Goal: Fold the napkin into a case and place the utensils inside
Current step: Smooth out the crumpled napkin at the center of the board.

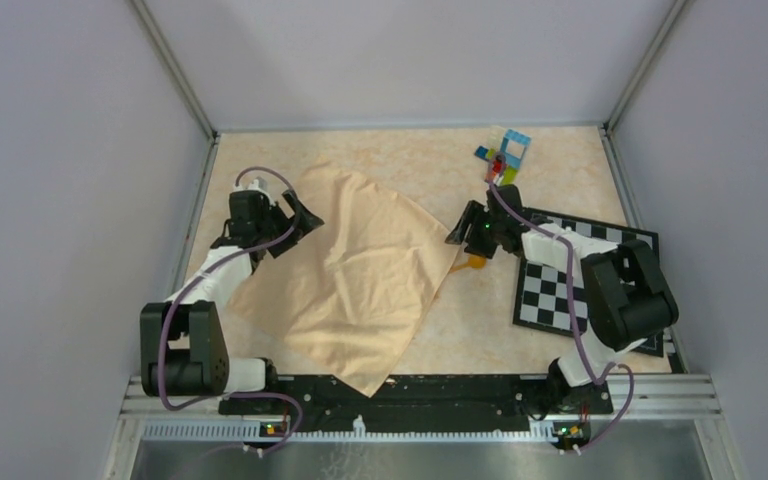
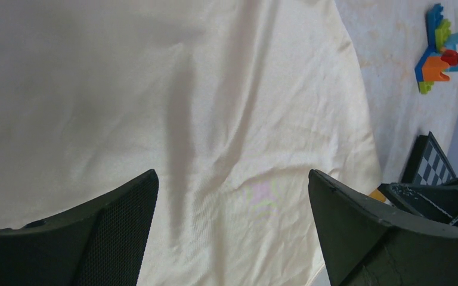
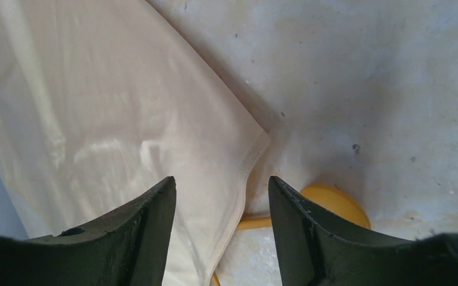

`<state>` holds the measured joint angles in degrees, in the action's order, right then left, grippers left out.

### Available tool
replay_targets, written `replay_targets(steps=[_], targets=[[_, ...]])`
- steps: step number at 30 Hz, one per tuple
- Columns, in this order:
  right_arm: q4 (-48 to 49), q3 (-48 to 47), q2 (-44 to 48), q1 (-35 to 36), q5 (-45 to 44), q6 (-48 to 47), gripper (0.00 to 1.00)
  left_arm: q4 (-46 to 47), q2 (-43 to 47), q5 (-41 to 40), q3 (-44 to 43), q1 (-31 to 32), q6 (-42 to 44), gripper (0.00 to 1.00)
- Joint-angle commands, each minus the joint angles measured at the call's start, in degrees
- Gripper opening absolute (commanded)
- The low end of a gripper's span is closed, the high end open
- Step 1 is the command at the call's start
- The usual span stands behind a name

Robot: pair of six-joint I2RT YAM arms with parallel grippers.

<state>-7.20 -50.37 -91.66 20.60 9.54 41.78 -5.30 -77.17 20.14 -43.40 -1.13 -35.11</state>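
The peach-tan napkin (image 1: 360, 270) lies spread out as a diamond, its near corner hanging over the table's front edge. My left gripper (image 1: 305, 215) is open and empty over its far left part; the cloth (image 2: 185, 107) fills the left wrist view between my gripper's jaws (image 2: 232, 179). My right gripper (image 1: 457, 232) is open above the napkin's right corner (image 3: 261, 138). The orange spoon (image 1: 472, 264) lies there, bowl (image 3: 337, 205) bare on the table, handle (image 3: 253, 222) running under the hem. The knife is hidden. No case shape shows.
A black-and-white checkered board (image 1: 580, 280) lies under the right arm. Multicoloured toy bricks (image 1: 505, 155) stand at the back right, also in the left wrist view (image 2: 444, 53). Grey walls close in the table on three sides.
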Motion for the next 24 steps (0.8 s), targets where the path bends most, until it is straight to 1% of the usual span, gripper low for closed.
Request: replay_targets(steps=[1, 4, 8, 9, 11, 12, 13, 14, 18, 21, 22, 24], targets=[[9.56, 0.97, -2.83, -0.43, 4.65, 5.32, 0.57, -2.95, -0.84, -9.88, 0.09, -0.29, -4.88, 0.99], [15.36, 0.01, -6.85, -0.56, 6.32, 6.84, 0.56, -4.71, -1.68, -14.61, 0.89, -1.27, -8.58, 0.99], [23.65, -5.87, -12.90, -0.41, 10.21, 6.02, 0.45, -3.81, -1.16, -19.18, 5.39, -2.54, -14.85, 0.99], [26.60, -7.54, -14.39, -0.39, 11.58, 5.98, 0.41, -3.68, -0.87, -19.58, 6.60, -2.99, -16.35, 0.99], [32.39, -10.84, -17.48, -0.19, 13.95, 6.94, 0.28, -4.53, 0.23, -23.03, 8.80, -4.22, -19.29, 0.99], [33.98, -13.20, -19.38, 0.25, 14.67, 7.16, 0.20, -4.62, 1.09, -23.96, 10.06, -5.15, -20.54, 0.99], [34.98, -16.79, -21.17, 1.00, 15.69, 7.16, 0.14, -5.05, 2.34, -24.99, 11.46, -6.18, -21.78, 0.99], [36.18, -19.62, -22.73, 1.67, 16.18, 6.88, 0.11, -5.13, 3.77, -25.69, 12.98, -7.46, -22.89, 0.99], [41.35, -30.05, -28.48, 4.61, 20.34, 6.66, 0.10, -3.19, 10.02, -29.09, 18.22, -11.58, -24.94, 0.99], [43.31, -36.75, -30.87, 6.33, 23.68, 6.06, 0.09, -3.29, 12.35, -30.82, 18.52, -12.98, -23.23, 0.99], [44.16, -37.72, -30.53, 6.90, 24.20, 5.25, 0.12, -3.60, 12.67, -31.22, 18.26, -13.22, -22.60, 0.99], [44.48, -37.65, -27.58, 8.02, 22.58, 1.54, 0.20, -4.31, 12.99, -31.49, 17.62, -13.79, -21.37, 0.99]])
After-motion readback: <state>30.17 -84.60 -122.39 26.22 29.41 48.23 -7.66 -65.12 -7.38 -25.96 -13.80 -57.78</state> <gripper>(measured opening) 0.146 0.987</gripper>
